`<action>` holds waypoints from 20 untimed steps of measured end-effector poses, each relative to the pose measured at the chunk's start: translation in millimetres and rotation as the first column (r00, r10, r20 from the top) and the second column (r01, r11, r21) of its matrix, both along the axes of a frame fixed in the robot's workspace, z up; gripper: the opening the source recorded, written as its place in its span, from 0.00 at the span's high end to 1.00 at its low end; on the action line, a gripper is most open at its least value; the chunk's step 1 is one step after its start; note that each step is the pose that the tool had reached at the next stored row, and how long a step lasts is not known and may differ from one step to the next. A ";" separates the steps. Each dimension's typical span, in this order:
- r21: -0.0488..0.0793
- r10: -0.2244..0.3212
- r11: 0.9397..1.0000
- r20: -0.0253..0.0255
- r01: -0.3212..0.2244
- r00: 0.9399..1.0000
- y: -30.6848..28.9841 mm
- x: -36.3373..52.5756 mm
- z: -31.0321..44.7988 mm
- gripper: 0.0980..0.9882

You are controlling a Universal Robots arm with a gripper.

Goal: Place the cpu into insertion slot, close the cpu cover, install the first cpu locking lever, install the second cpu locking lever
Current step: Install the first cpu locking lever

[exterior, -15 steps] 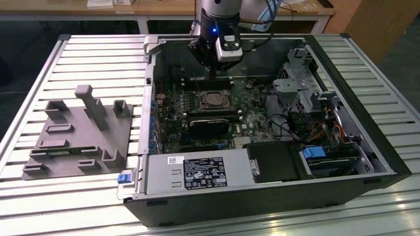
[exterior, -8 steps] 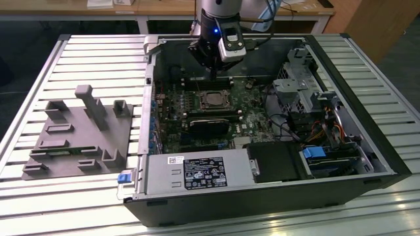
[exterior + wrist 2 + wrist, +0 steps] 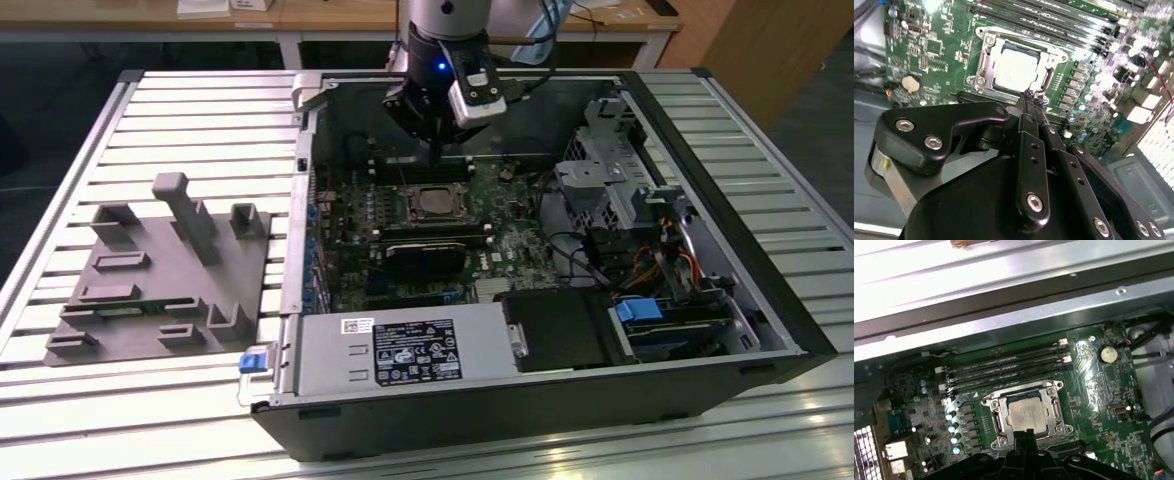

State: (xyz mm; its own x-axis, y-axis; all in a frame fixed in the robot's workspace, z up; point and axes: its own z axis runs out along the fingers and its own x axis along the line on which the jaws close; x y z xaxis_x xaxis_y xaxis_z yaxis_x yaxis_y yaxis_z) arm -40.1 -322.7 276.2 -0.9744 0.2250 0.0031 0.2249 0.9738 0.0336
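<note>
The gripper (image 3: pixel 1030 95), fingers pressed together holding nothing, is hovering just above the cpu (image 3: pixel 1016 70), which is sitting in the insertion slot (image 3: pixel 999 422) under the cpu cover (image 3: pixel 985 47); the computer case (image 3: pixel 694 400) is lying open on a slatted metal table (image 3: pixel 80 400)

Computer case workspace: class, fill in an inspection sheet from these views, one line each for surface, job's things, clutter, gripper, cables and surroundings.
Surface: pale slatted metal table.
Job's things: silvery square cpu sits in the insertion slot on the green board; silvery frame cpu cover lies closed around it.
Clutter: grey moulded fixture tray beside the black computer case.
Gripper: black gripper shut, tips near the socket's edge.
Cables: coloured wire bundle inside the case.
Surroundings: wooden desk behind.
</note>
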 end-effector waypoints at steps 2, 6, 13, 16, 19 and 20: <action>0.000 0.036 0.999 0.000 -0.036 0.999 0.0 0.0 -0.5 0.99; 0.000 0.102 0.995 0.000 -0.102 0.995 0.0 0.0 -1.6 0.99; 0.000 0.123 0.992 0.003 -0.123 0.992 0.0 -14.7 -4.8 0.99; -0.001 0.124 0.992 0.005 -0.124 0.992 0.2 -23.3 -6.3 0.99; -0.001 0.127 0.992 0.006 -0.127 0.992 0.5 -29.7 -7.8 0.99; -0.001 0.128 0.992 0.006 -0.128 0.992 0.7 -32.1 -8.3 0.99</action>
State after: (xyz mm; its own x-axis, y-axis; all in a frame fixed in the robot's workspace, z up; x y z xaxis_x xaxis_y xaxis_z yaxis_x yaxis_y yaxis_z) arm -72.2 -322.0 267.9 -0.9951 0.0983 -0.0028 0.0982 0.9946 0.0343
